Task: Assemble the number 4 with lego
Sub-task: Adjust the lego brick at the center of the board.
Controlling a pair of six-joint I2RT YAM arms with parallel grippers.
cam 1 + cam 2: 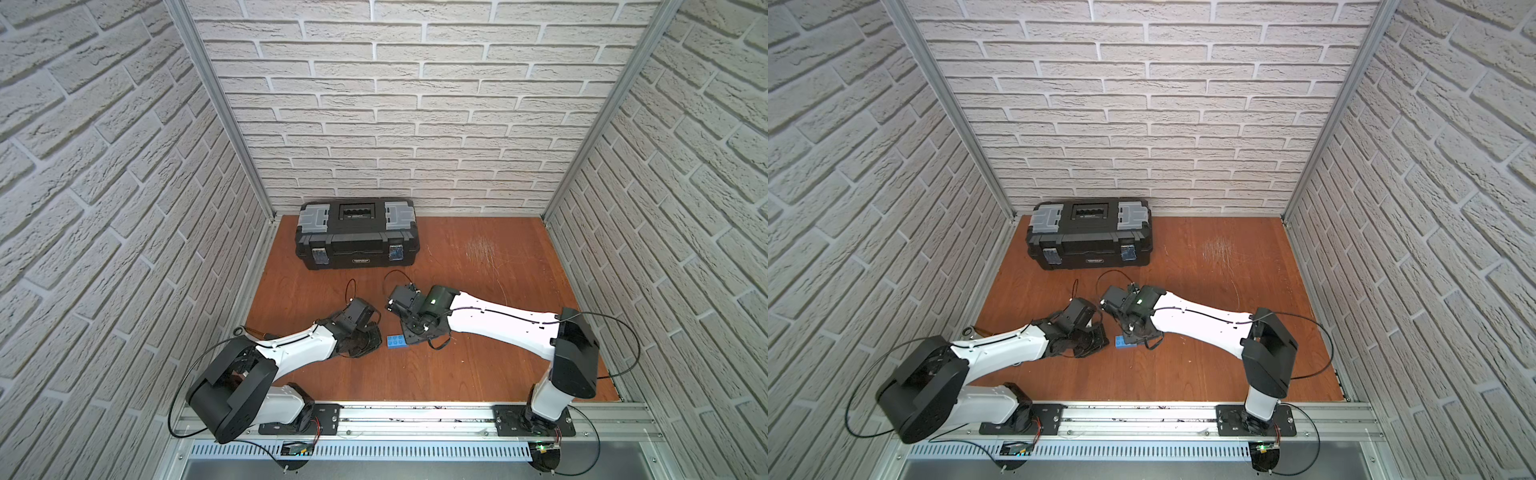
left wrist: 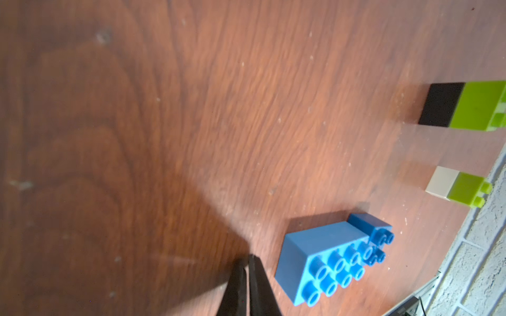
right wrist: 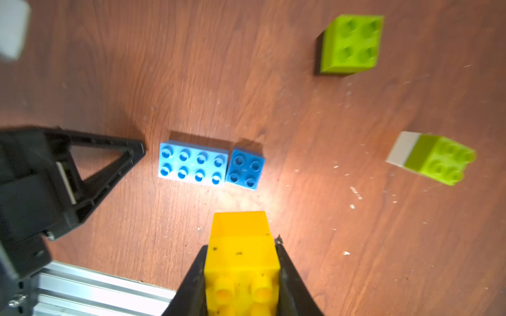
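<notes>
The lego lies in separate pieces, and no number 4 shows in any view. A longer blue brick and a small blue brick lie end to end, studs up. My right gripper hovers near them, shut on a stack of two yellow bricks. My left gripper is shut and empty, its tip just beside the longer blue brick. Farther off lie a green-on-black pair and a white-green pair. In both top views only the blue brick shows between the wrists.
A big black toolbox stands shut at the back of the wooden table. An aluminium rail runs along the front edge. Brick-pattern walls close in the table's left, right and back sides.
</notes>
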